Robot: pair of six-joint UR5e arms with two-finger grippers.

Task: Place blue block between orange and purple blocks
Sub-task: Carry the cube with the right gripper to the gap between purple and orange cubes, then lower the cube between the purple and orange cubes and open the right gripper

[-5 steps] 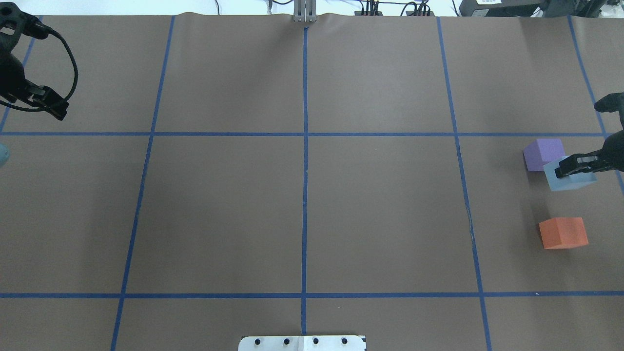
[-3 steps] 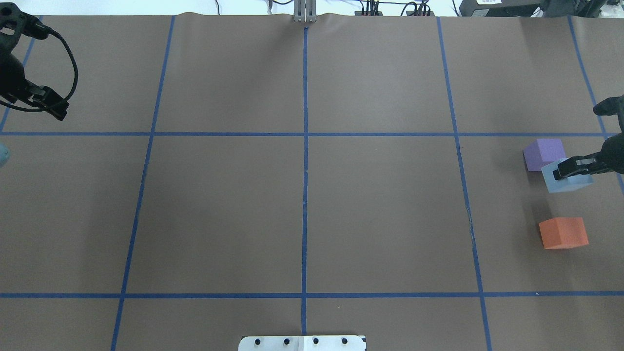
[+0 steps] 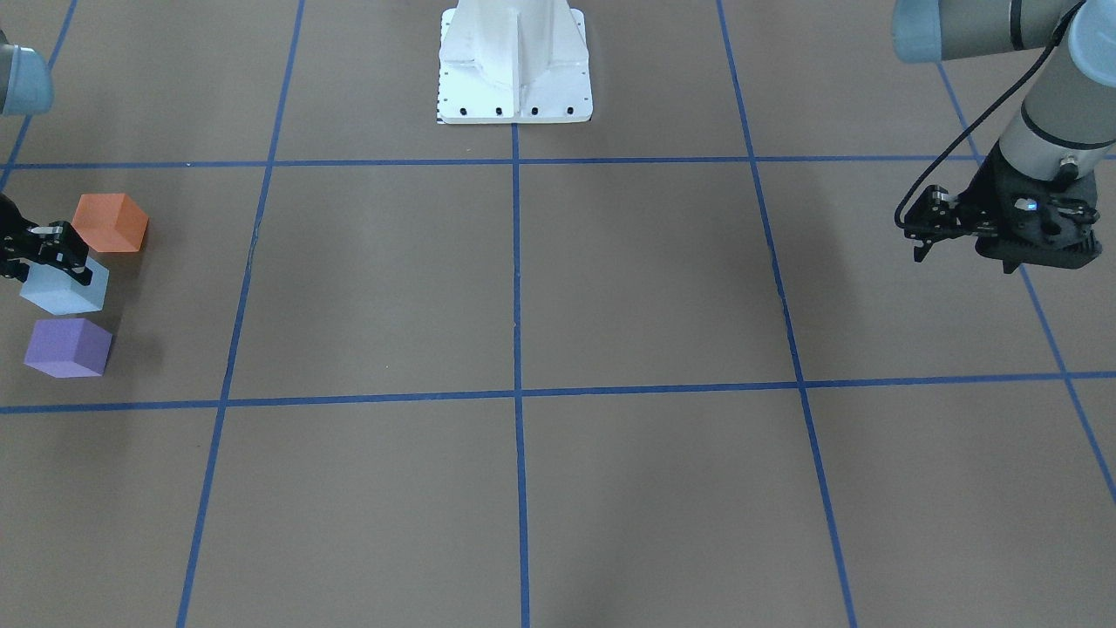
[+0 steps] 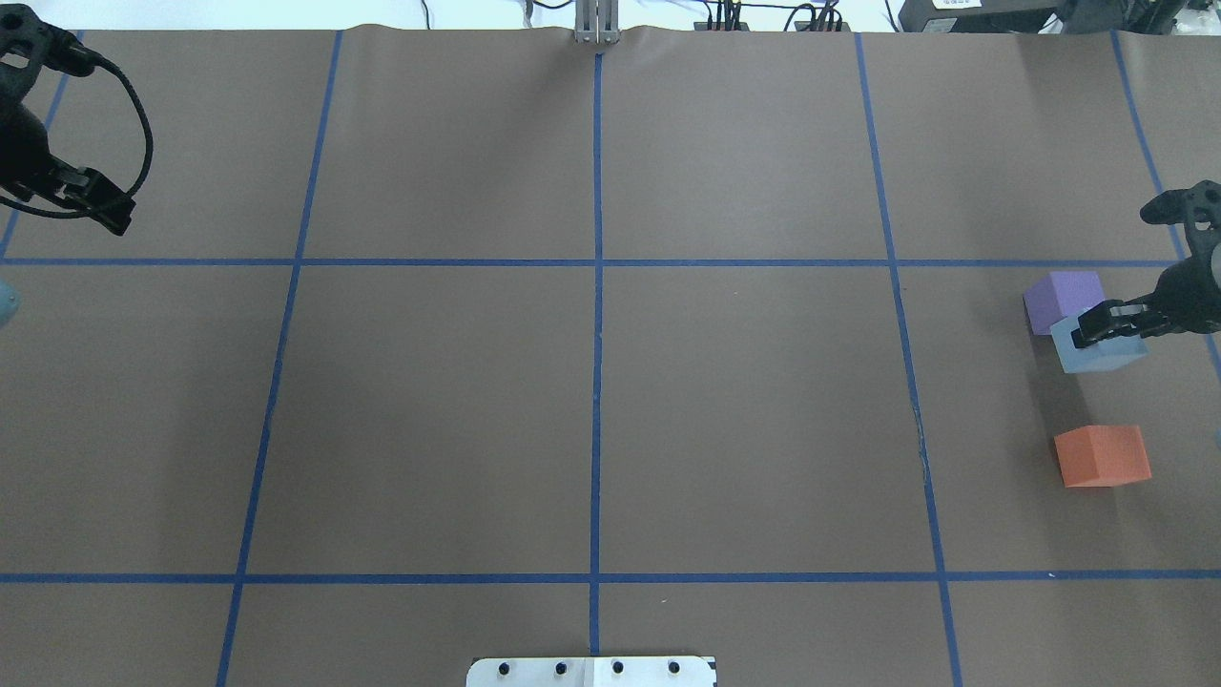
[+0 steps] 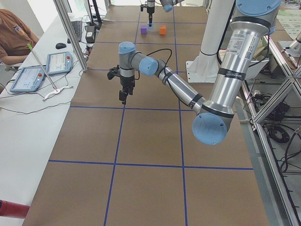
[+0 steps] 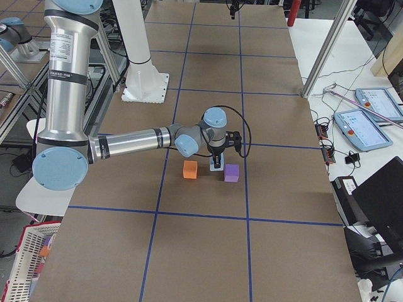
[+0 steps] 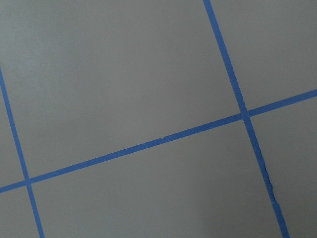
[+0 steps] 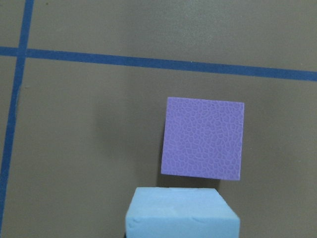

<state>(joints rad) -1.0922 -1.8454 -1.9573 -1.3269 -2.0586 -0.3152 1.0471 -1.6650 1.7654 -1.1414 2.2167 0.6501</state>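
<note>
My right gripper (image 4: 1083,334) is shut on the light blue block (image 4: 1097,348) and holds it low over the table. In the front-facing view the blue block (image 3: 65,288) sits between the orange block (image 3: 109,222) and the purple block (image 3: 68,347). In the overhead view it overlaps the purple block (image 4: 1061,301), and the orange block (image 4: 1102,456) lies apart, nearer the robot. The right wrist view shows the blue block (image 8: 181,213) just below the purple block (image 8: 204,138). My left gripper (image 3: 920,249) hangs empty over the far left of the table, fingers wide apart.
Blue tape lines (image 4: 596,262) divide the brown table into squares. The robot's white base plate (image 4: 591,672) sits at the near edge. The blocks lie close to the table's right edge. Tablets and cables (image 6: 365,119) lie on a side bench beyond it.
My right gripper has moved a little to the left with the blue block, which looks slightly smaller, as if lower. The left arm has not moved.
</note>
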